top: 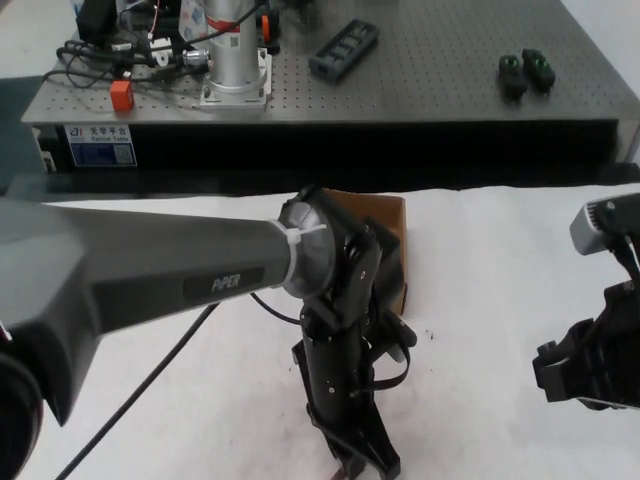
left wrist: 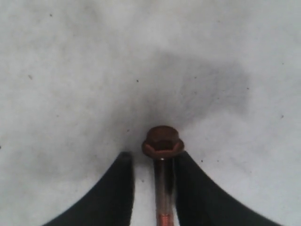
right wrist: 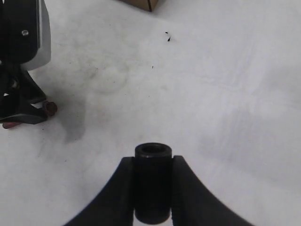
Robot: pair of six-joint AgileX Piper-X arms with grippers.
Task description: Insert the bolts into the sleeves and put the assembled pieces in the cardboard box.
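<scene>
A copper-coloured bolt [left wrist: 162,143] with a flanged hex head lies lengthwise between the black fingers [left wrist: 200,197] of my left gripper [left wrist: 153,156], held just above the white cloth. In the high view this gripper [top: 352,462] points down at the near edge, in front of the cardboard box [top: 386,216]. A black sleeve [right wrist: 153,181], open end up, is clamped in my right gripper [right wrist: 152,161]. The right arm [top: 598,362] is at the right edge. From the right wrist view the left gripper [right wrist: 21,110] and the bolt's head [right wrist: 51,108] appear off to one side.
White cloth [top: 480,270] covers the work area. A corner of the box [right wrist: 141,4] shows in the right wrist view. Behind is a perforated metal bench [top: 430,80] with a metal post [top: 232,50], cables, an orange block [top: 121,94], a black tray [top: 343,48] and two green-black parts [top: 526,72].
</scene>
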